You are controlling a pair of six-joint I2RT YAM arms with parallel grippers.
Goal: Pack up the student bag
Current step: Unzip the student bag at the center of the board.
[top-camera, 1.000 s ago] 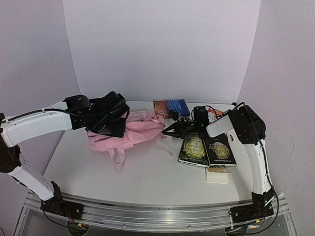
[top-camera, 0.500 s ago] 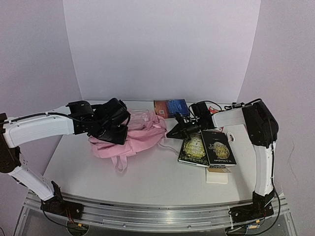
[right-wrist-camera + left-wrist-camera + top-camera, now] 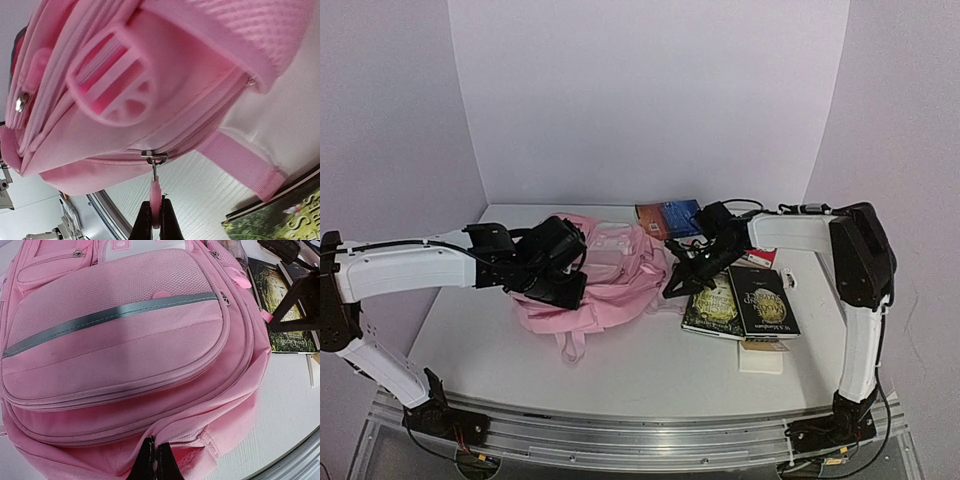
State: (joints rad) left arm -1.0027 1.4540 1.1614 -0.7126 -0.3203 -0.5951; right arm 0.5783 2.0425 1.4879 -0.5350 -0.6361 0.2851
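While the student bag (image 3: 612, 278) lies flat on the white surface (image 3: 620, 372), around its middle and nearer the far edge than the near one, both arms reach in to it from opposite sides. On the bag's left side the left pincer (image 3: 155, 463) is closed, its two dark fingertips brought together on a raised fold of pink fabric at the bag's edge, just below the seam that runs around the front pocket; a grey stripe (image 3: 115, 315) crosses that pocket's padded panel. On the bag's right side the right pincer (image 3: 156, 220) is closed too, clamped on the pink zip pull (image 3: 155, 192), which hangs from a metal slider on the zip line along the bag's side. Just above that slider the right wrist view shows a round slotted patch (image 3: 112, 80) on the pink fabric, and a pink strap (image 3: 240, 161) trails from the bag across the surface toward the corner of a book. Two dark-covered books (image 3: 738, 300) lie side by side, touching, between the bag and the right edge, the left one just beside the right pincer. A small white block (image 3: 761, 359) sits at their near ends, toward the near right corner. A blue book (image 3: 672, 216) lies by the far edge, just behind the bag and the right arm's wrist.
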